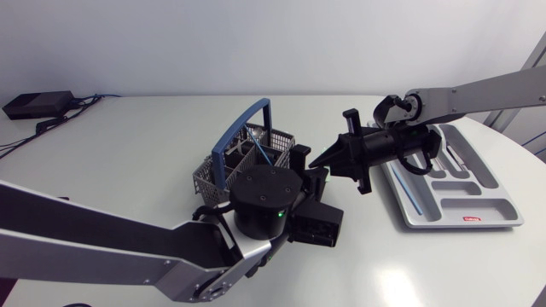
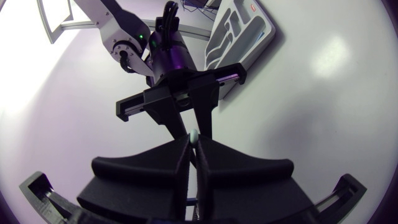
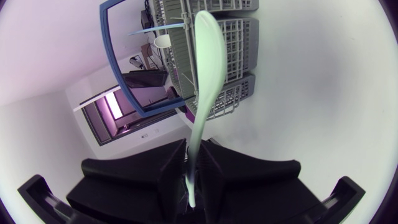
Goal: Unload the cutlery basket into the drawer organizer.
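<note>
A pale mint spoon (image 3: pixel 202 81) stands between the fingers of my right gripper (image 3: pixel 193 165), which is shut on its handle, with the bowl out ahead in front of the basket. The grey wire cutlery basket (image 1: pixel 247 158) with a blue handle sits mid-table and holds several pieces. My right gripper (image 1: pixel 317 162) points left, close to the basket's right side. My left gripper (image 2: pixel 193 149) is shut, tip to tip with the right one, and only the spoon's pale end (image 2: pixel 194 135) shows just past its fingertips. The grey drawer organizer (image 1: pixel 490 213) lies at the right.
The organizer holds a thin blue piece (image 1: pixel 414 196) and some cutlery (image 1: pixel 452 158) in its slots. A black box (image 1: pixel 34 104) with cables sits at the table's back left. My left arm's wrist (image 1: pixel 264 200) bulks low in front of the basket.
</note>
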Controlling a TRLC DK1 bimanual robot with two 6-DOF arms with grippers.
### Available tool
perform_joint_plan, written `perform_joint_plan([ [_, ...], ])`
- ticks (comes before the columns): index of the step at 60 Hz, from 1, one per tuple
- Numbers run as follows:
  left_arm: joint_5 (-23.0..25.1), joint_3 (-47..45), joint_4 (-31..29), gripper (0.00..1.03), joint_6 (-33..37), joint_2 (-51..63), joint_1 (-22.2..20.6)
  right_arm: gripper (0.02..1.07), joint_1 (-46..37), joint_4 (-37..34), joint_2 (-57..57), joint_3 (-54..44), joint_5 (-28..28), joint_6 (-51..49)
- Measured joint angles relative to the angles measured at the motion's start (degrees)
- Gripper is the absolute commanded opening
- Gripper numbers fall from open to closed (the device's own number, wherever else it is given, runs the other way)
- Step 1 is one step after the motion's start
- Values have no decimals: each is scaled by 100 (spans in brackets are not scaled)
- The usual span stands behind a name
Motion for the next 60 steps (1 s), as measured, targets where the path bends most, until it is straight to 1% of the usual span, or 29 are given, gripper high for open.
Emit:
perform_joint_plan([
  [19, -2, 0, 258, 4, 24, 151, 0, 8, -39, -11, 52, 4, -44, 122],
  [21, -4, 0, 267, 7, 26, 162, 0, 8, -39, -11, 52, 4, -44, 122],
  [22, -7, 0, 273, 17, 26, 166, 0, 8, -39, -11, 52, 4, -44, 122],
  [23, -24, 0, 282, 18, 24, 170, 0, 8, -39, -11, 52, 9, -46, 122],
  [24, -28, 0, 286, 39, 24, 173, 0, 8, -39, -9, 52, 13, -46, 122],
  [25, -46, 0, 297, 44, 26, 179, 0, 8, -39, -9, 52, 20, -44, 122],
  [26, -48, 0, 302, 61, 42, 181, 0, 8, -37, -9, 52, 22, -44, 122],
  [29, -83, 2, 302, 81, 61, 181, 0, 8, -39, -7, 52, 26, -42, 122],
  [30, -94, 2, 299, 85, 66, 181, 0, 8, -44, -7, 52, 26, -39, 122],
  [31, -111, 9, 299, 96, 66, 181, 0, 8, -55, -7, 52, 26, -37, 122],
  [32, -116, 13, 297, 99, 68, 181, 0, 8, -63, -7, 52, 26, -39, 122],
  [43, -133, 26, 116, 99, 57, 31, -22, 8, -114, 116, 52, 26, 96, 120],
  [52, -133, 33, -308, 99, -9, -299, -31, 8, -17, 249, 52, 26, 616, -37],
  [60, -131, 109, -966, 99, -236, -485, 2, 8, 35, 251, 50, -33, 1438, -702],
])
